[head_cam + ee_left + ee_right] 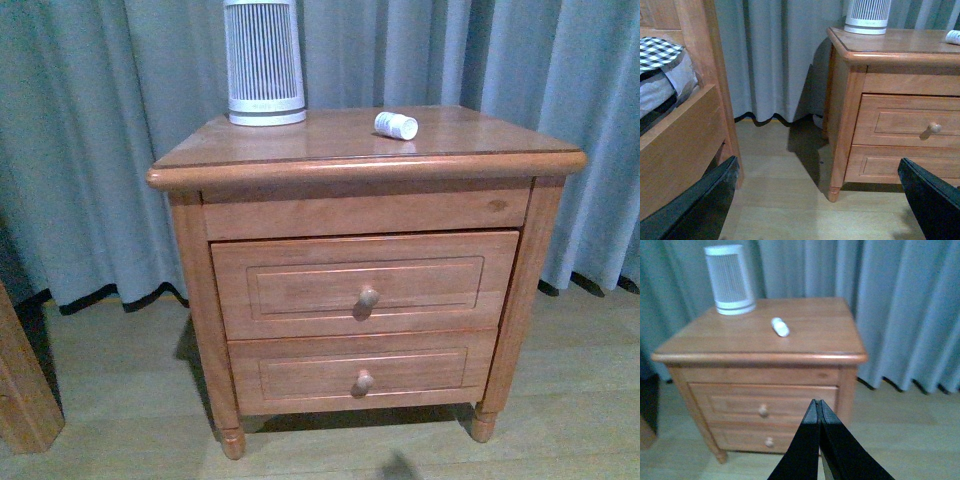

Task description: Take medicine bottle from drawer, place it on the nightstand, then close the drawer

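Two grippers, both free of any load. Left gripper (815, 200) hangs low with fingers spread wide, nothing between them; bed frame (685, 145) sits off to its one side, nightstand (850, 100) to the other, well apart from it. White ribbed appliance (263, 62) stands at the back of the nightstand top, out of the working zone. Drawer (365, 285) looks pushed in, front near flush, knob (368, 297) untouched. Medicine bottle (396, 125) lies on its side on the top, well ahead of and above the right gripper (819, 407), whose fingers are pressed together on nothing, well back from the furniture. Judging by this, bottle is placed and drawer shut, so both arms sit retracted; task looks finished.
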{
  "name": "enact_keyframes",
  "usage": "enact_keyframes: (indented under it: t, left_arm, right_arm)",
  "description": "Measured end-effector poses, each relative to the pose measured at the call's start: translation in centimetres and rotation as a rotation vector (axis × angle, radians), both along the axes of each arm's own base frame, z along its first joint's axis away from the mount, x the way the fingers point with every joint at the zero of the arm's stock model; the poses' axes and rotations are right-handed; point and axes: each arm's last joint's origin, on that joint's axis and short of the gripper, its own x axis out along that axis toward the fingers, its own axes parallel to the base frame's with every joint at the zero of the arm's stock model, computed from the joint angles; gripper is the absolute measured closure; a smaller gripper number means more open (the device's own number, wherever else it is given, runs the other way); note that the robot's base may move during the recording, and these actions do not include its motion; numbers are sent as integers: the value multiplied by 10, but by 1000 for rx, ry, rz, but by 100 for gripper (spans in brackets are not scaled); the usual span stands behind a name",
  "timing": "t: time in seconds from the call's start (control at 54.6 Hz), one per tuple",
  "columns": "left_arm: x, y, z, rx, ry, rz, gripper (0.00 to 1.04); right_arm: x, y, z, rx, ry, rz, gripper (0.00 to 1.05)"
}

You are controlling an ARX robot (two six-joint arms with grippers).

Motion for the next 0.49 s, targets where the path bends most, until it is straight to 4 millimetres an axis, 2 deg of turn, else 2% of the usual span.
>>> enact_keyframes:
  t: [0.073,0.147,0.257,0.385,0.495]
  left_arm:
    - [0,0,0,0,0,0,6]
    - [0,0,0,0,0,0,7]
    - [0,0,0,1,0,0,26]
    - [0,0,0,1,0,0,51]
    - [0,0,0,1,0,0,74]
  right_arm:
    - [-26,-7,-18,-11,-24,-13,101]
    - [-37,-11,-32,-13,-59,-19,101]
    - [-38,-15,-52,-24,-51,19,101]
    - [-46,-24,-74,-28,-30,-26,101]
    - [-50,-24,-83,-27,-53,-20,101]
